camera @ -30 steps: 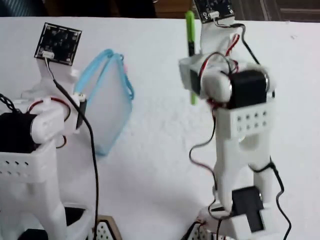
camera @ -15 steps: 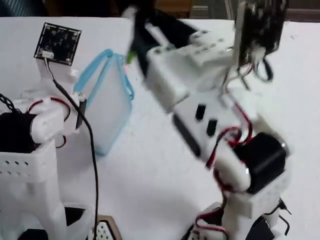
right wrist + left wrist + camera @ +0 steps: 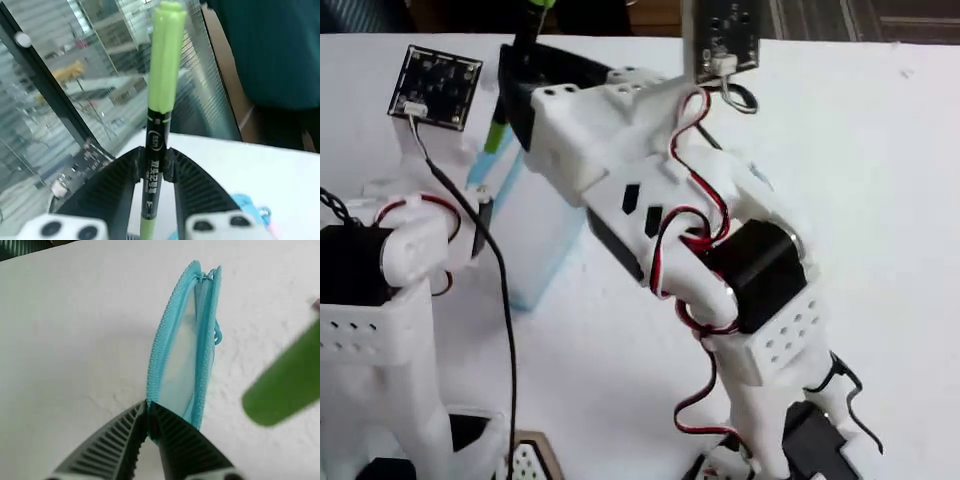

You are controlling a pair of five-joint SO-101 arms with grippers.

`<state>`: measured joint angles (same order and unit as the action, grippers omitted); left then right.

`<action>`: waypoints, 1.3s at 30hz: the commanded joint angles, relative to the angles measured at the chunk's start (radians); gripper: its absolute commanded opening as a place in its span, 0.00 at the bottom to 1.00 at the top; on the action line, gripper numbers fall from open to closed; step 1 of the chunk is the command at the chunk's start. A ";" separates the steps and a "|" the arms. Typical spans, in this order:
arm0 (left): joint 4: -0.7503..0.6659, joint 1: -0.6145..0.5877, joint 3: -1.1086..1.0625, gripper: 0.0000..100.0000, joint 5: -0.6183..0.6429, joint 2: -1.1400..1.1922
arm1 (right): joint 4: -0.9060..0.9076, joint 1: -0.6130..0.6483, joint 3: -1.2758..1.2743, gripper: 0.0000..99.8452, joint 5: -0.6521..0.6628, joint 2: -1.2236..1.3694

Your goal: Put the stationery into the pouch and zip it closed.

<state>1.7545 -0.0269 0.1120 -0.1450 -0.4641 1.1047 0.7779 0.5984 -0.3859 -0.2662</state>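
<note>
High view, clock read from table (image 3: 880,150) centre: pouch (image 3: 548,225) sits at about 10 o'clock, pale translucent face with a blue zip edge, standing on its side on the white surface. Left arm rises at 8 o'clock, just beside the pouch. Left wrist view: left gripper (image 3: 148,407) is clenched on the near end of the pouch (image 3: 182,350), dark ribbed jaws pinching the blue zip band. The mouth is parted, with the two zip rows apart along most of their length and meeting at the far end. Right arm is based at 5 o'clock and stretches across toward 11 o'clock, over the pouch. Right gripper (image 3: 517,85) is grasping a green pen (image 3: 498,135), which is steeply tilted, its lower tip close above the pouch's upper edge at 10 o'clock; cannot tell whether it touches. Right wrist view: right gripper (image 3: 153,157) has its jaws closed on the pen (image 3: 162,75) at its dark middle band, the green cap end pointing away from the table. Left wrist view: the pen (image 3: 285,385) is a blurred green bar beside the open mouth, apart from the zip.
</note>
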 commanded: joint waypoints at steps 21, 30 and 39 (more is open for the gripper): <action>0.008 0.002 -0.015 0.02 0.000 0.058 | -0.056 -0.018 -0.367 0.02 0.081 0.021; 0.002 -0.002 -0.015 0.02 0.000 0.058 | -0.002 0.042 -0.370 0.12 0.152 0.021; 0.002 0.001 -0.015 0.02 0.000 0.058 | 0.044 0.039 -0.365 0.32 0.152 -0.035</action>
<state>1.7499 -0.0269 0.1120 -0.1450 -0.4641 1.1431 0.8132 0.2240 -0.2463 -0.2386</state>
